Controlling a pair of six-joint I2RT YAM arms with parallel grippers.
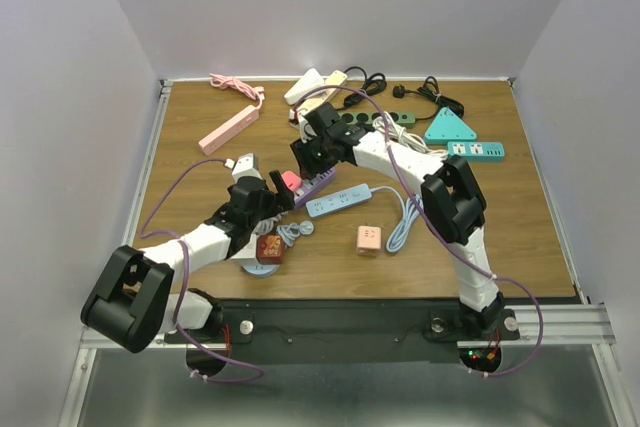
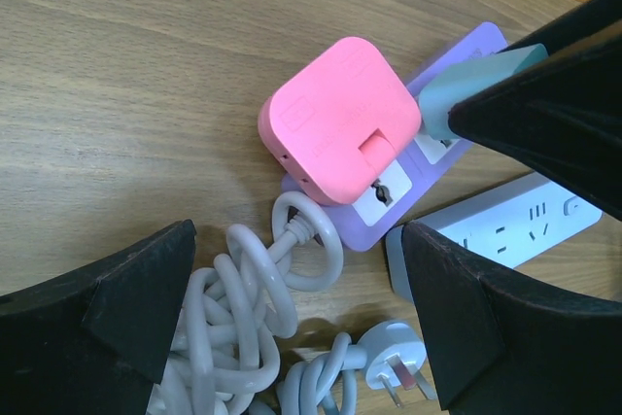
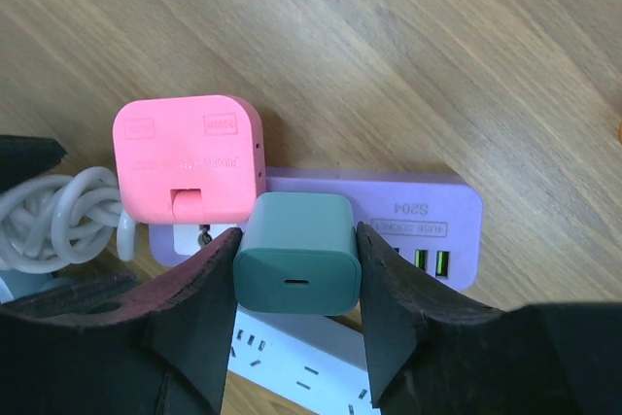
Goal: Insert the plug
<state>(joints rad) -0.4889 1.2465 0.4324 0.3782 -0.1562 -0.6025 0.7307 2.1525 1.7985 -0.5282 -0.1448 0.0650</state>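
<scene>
My right gripper [image 3: 296,274] is shut on a teal charger plug [image 3: 296,259], one finger on each side. The plug stands over the purple power strip [image 3: 408,211], right beside a pink cube adapter [image 3: 185,157] that sits on the strip's end. Its prongs are hidden. In the left wrist view the teal plug [image 2: 466,85] meets the purple strip [image 2: 374,230] next to the pink cube [image 2: 335,119]. My left gripper [image 2: 296,240] hangs open above a coiled white cable [image 2: 233,308], holding nothing. From the top, both grippers [image 1: 268,199] [image 1: 312,159] meet mid-table.
A white-and-blue strip [image 1: 340,200] lies just in front of the purple strip. The white cable's loose plug [image 2: 394,352] lies by the left gripper's finger. A peach cube [image 1: 369,238], a pink strip [image 1: 230,130], a teal triangle [image 1: 449,127] and dark cables [image 1: 430,97] are spread around.
</scene>
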